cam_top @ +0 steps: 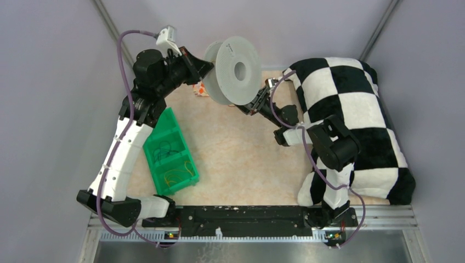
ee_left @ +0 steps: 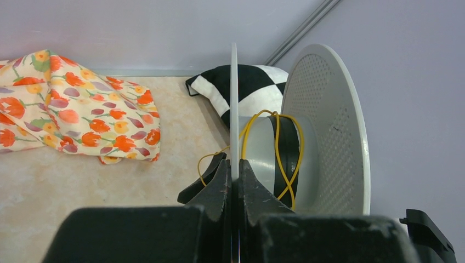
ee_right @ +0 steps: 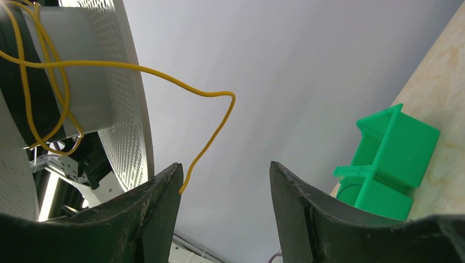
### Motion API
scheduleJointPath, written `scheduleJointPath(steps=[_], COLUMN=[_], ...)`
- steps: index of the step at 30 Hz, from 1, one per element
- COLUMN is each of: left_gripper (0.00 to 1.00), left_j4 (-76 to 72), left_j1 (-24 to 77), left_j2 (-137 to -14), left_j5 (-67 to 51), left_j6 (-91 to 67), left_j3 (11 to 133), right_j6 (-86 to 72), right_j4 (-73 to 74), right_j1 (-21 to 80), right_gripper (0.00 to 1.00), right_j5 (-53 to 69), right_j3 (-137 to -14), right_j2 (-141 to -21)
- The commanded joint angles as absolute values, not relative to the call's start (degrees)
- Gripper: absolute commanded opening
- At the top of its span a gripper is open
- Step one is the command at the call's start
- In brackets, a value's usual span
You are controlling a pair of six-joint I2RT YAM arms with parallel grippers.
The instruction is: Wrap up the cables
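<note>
Table (cam_top: 247,164): beige, grey walls (cam_top: 49,109) around.
Left gripper (ee_left: 234,167): jaws clamped on grey spool (ee_left: 329,126) flange.
Right gripper (ee_right: 225,167): jaws apart, yellow cable (ee_right: 137,68) end beside one finger.

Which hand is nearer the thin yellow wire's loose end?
Right. The loose end of the thin yellow wire sits beside one finger of the right hand; the left hand is shut on the rim of the grey plastic spool, farther off.
</note>
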State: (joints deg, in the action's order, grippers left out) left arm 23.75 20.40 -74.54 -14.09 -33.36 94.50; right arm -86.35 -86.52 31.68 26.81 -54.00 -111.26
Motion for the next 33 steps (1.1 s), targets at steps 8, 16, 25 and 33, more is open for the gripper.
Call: scheduleJointPath(steps=[8, 16, 25, 33], left_gripper=[0.00, 0.00, 0.00, 0.00], left_j4=[17.68, 17.20, 17.29, 17.30], left_j1=[18.83, 18.72, 18.63, 18.30], left_j2=[-73.72, -73.89, -72.98, -72.39], left_j5=[-17.39, -17.76, -17.56, -16.22], left_j6=[-36.11, -36.45, -36.46, -36.47], left_j3=[94.74, 94.54, 93.84, 93.05], right_j6=[-87.41, -87.97, -87.38, -86.22], right_j4=[-98.85, -98.84, -98.83, -98.74], right_j1=[31.16, 31.19, 31.12, 30.97], right_gripper=[0.44, 0.28, 0.06, 0.00], right_j5=[29.16, 29.36, 28.85, 29.15], right_j3=[-56.64, -57.09, -56.72, -53.66], right_j2=[-111.78, -112.38, -112.09, -110.85])
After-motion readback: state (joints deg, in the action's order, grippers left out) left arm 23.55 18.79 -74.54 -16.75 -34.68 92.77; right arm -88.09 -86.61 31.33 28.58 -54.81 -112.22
